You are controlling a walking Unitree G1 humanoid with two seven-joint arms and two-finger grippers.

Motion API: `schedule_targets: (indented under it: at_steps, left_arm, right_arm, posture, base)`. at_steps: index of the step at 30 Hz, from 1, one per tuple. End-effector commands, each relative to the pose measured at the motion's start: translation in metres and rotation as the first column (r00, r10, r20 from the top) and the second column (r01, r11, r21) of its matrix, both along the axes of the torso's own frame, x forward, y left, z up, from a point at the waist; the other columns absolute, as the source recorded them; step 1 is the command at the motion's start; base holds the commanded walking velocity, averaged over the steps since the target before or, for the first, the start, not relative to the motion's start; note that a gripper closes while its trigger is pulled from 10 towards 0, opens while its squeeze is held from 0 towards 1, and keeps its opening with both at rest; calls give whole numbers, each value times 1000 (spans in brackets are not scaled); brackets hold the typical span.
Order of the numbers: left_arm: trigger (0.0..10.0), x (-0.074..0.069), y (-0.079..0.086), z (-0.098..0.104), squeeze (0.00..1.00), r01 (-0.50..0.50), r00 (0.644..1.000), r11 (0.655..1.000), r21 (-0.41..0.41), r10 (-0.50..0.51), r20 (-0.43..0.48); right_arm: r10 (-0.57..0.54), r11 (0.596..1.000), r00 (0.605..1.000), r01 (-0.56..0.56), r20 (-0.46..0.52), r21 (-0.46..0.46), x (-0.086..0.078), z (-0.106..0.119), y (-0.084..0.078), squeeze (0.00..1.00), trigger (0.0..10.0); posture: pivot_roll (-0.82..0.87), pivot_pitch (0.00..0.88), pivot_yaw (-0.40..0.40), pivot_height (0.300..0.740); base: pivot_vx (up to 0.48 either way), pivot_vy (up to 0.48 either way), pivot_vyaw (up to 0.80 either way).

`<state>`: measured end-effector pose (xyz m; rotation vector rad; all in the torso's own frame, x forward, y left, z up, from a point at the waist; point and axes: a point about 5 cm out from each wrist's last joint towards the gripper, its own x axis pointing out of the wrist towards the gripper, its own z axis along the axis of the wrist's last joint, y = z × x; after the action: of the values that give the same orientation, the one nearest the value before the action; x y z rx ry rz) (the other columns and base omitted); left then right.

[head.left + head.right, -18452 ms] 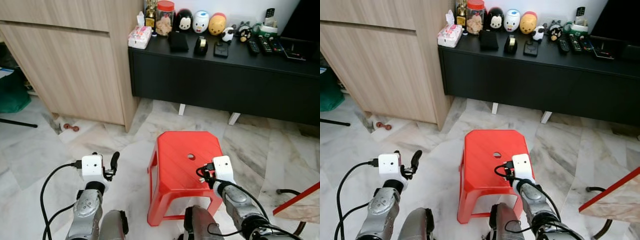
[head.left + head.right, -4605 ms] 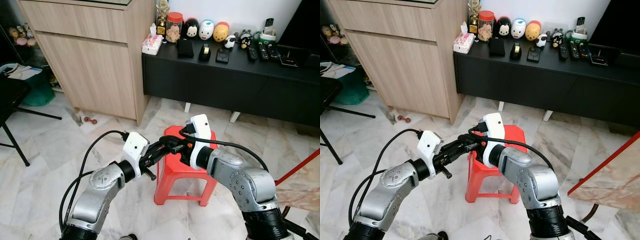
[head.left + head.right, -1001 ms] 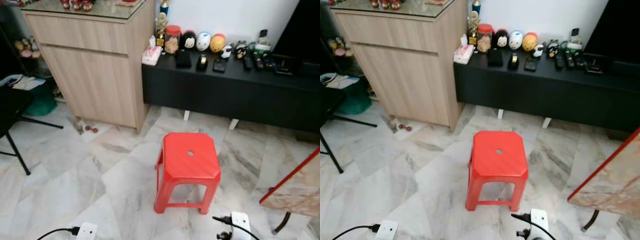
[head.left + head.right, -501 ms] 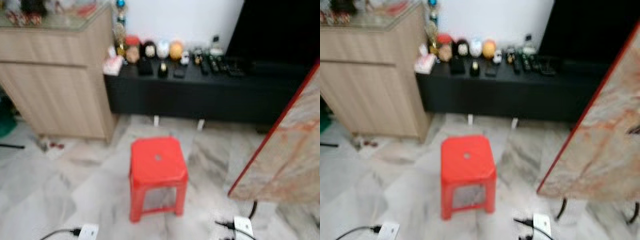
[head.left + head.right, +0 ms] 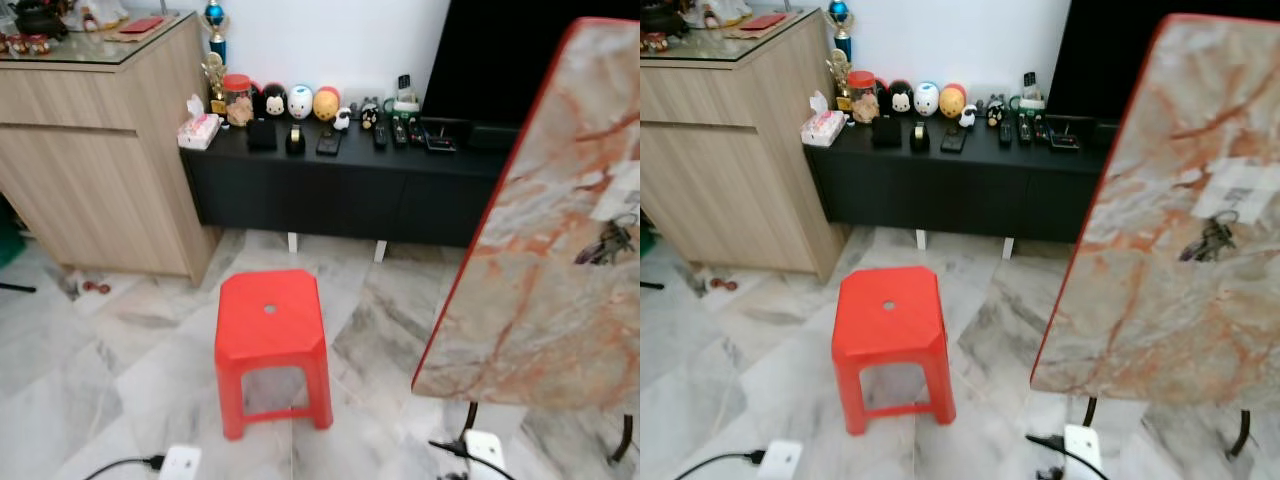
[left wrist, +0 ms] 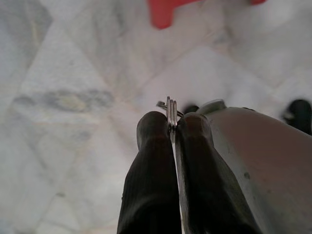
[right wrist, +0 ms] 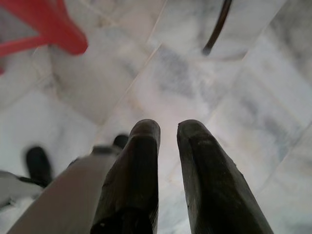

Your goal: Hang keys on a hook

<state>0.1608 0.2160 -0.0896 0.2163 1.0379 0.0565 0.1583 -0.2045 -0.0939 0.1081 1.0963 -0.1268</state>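
In the left wrist view my left gripper [image 6: 171, 127] hangs low over the marble floor, shut on a thin set of metal keys [image 6: 171, 108] whose edges and ring poke out past the black fingertips. My right gripper [image 7: 168, 130] also hangs low over the floor, its fingers a little apart with nothing between them. The white wrist housings of both arms [image 5: 180, 463] [image 5: 485, 450] sit at the bottom of the eye views. Another dark bunch of keys [image 5: 604, 243] lies on the marble table top [image 5: 530, 300] at the right.
A red plastic stool [image 5: 270, 335] stands on the floor ahead. Behind it runs a black low console [image 5: 330, 185] with figurines and remotes, beside a wooden cabinet [image 5: 95, 170]. The red-edged marble table blocks the right side. A dark screen [image 5: 500, 50] stands at the back.
The camera has swung right: the stool has shifted left in the picture and the marble table has come far into view. Earlier the grippers met in front; now both arms hang low.
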Motion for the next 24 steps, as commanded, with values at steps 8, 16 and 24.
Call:
schedule_targets:
  at_steps: [8,16,24]
  left_arm:
    - [10000,-3,12,1,0,-17,1000,1000,18,17,-16]
    - [10000,-16,5,-5,0,2,999,1000,4,-2,-49]
    - [10000,-26,-5,-11,0,6,998,1000,-14,-7,-70]
  right_arm:
    - [1,1000,1000,-2,23,12,10,3,7,0,10000]
    - [-22,1000,1000,22,-3,6,-5,-2,4,0,10000]
    - [-20,1000,1000,20,-17,-7,-14,-4,-5,0,10000]
  posture:
    - [5,0,-39,740]
    - [-22,41,-42,740]
    - [-39,94,-54,740]
  base:
    - [0,-370,0]
    - [0,-368,0]
    - [0,-366,0]
